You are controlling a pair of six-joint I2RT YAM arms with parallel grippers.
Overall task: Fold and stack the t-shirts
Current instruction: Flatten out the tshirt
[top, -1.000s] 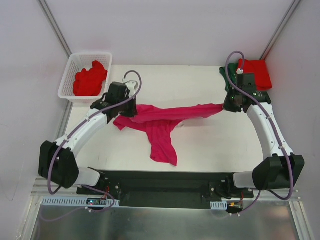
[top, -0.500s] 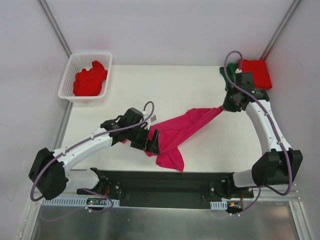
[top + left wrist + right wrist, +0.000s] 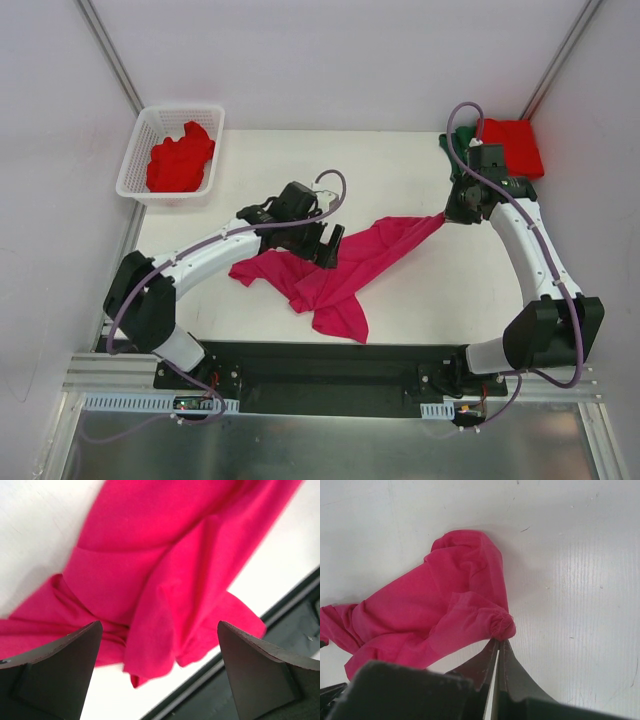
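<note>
Pinching one bunched corner of the magenta-pink t-shirt (image 3: 345,268), the right claw (image 3: 447,214) is closed tight at the right side of the desk (image 3: 380,170). From there the shirt trails leftward, crumpled across the middle toward the near edge. The left claw (image 3: 328,246) hovers spread wide above its middle folds, gripping nothing.
</note>
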